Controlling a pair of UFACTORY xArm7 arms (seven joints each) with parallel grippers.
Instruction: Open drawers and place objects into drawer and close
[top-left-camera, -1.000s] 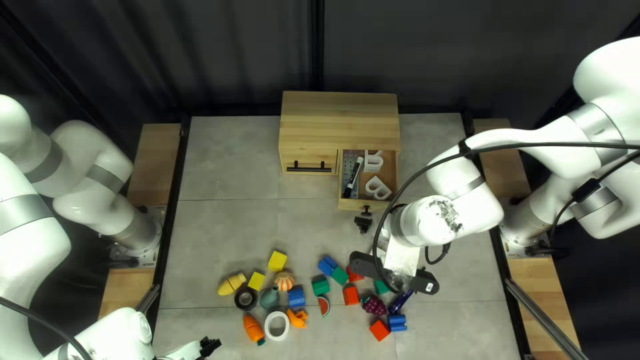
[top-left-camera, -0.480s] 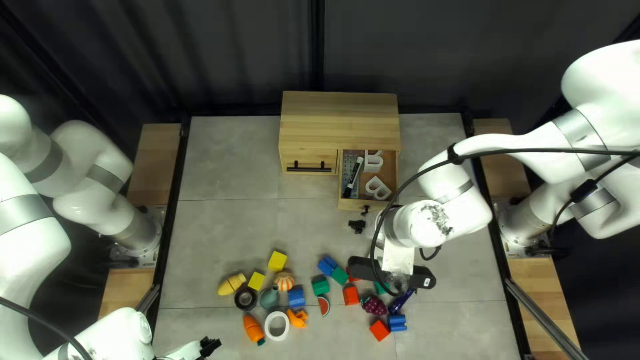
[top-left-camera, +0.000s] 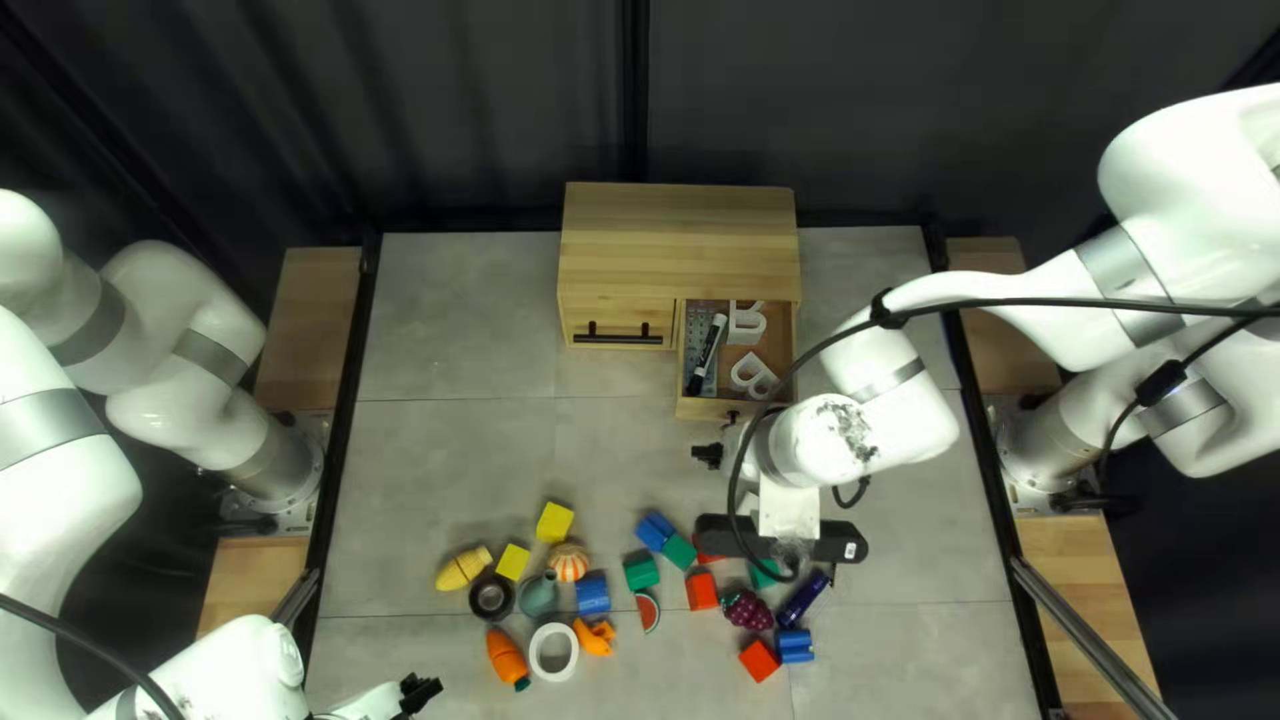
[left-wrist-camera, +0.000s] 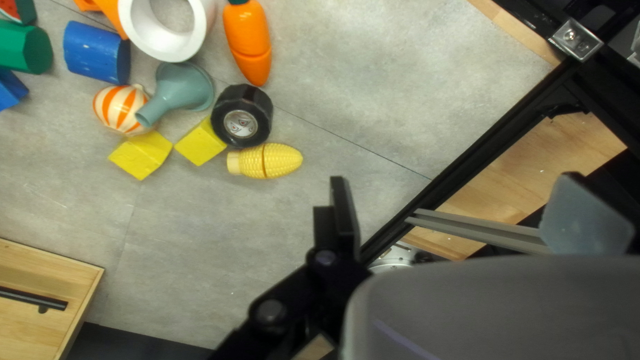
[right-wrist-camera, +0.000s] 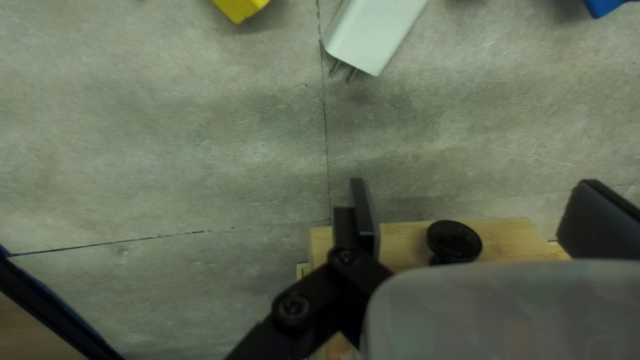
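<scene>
The open wooden drawer [top-left-camera: 699,411] holds a slanting marker [top-left-camera: 707,352] and white shapes [top-left-camera: 747,338].

Dark curtain [top-left-camera: 400,107], vertical folds, full width of upper frame. Black post [top-left-camera: 634,94] at top centre. Desk [top-left-camera: 440,454]: grey, mottled, thin straight seams. Black rails down its left and right sides, pale wood boards [top-left-camera: 304,334] outboard of both. Grey metal bar [top-left-camera: 1087,638] lower right, slanted. Desk lit, surroundings dim.
</scene>
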